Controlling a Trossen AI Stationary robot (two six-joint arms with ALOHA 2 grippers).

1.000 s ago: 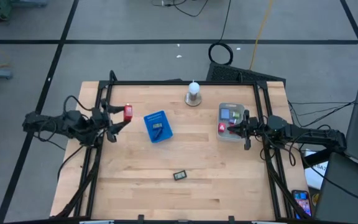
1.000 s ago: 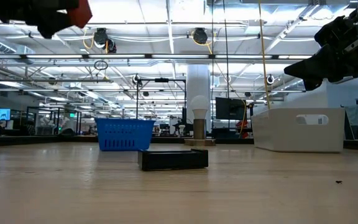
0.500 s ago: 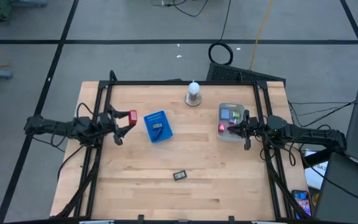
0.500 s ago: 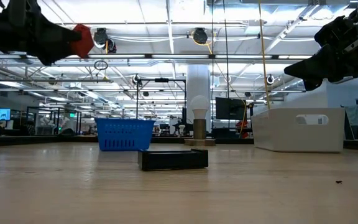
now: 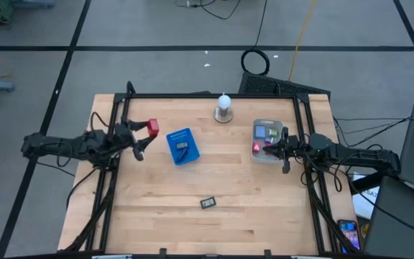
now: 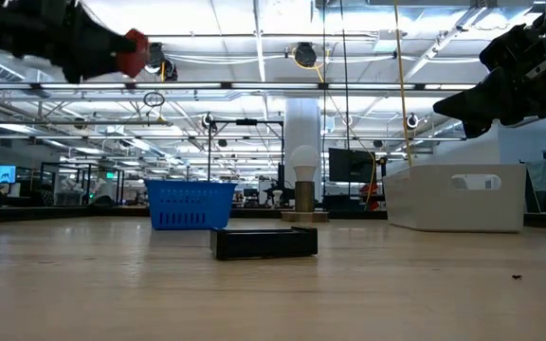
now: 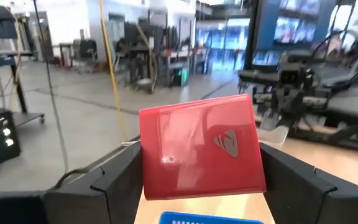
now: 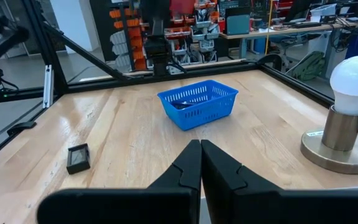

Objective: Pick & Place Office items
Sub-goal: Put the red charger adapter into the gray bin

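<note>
Red block [image 5: 152,127] held aloft; dark grey block [image 5: 208,203] lies flat.

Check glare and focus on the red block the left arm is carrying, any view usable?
Left wrist view: glossy red rectangular block fills the middle, sharp, with soft reflections on its face; room behind is blurred. Low view: block is small at the left gripper, dark arm set against bright ceiling lights. High view: block tiny but evenly lit, beside the blue mesh basket.
</note>
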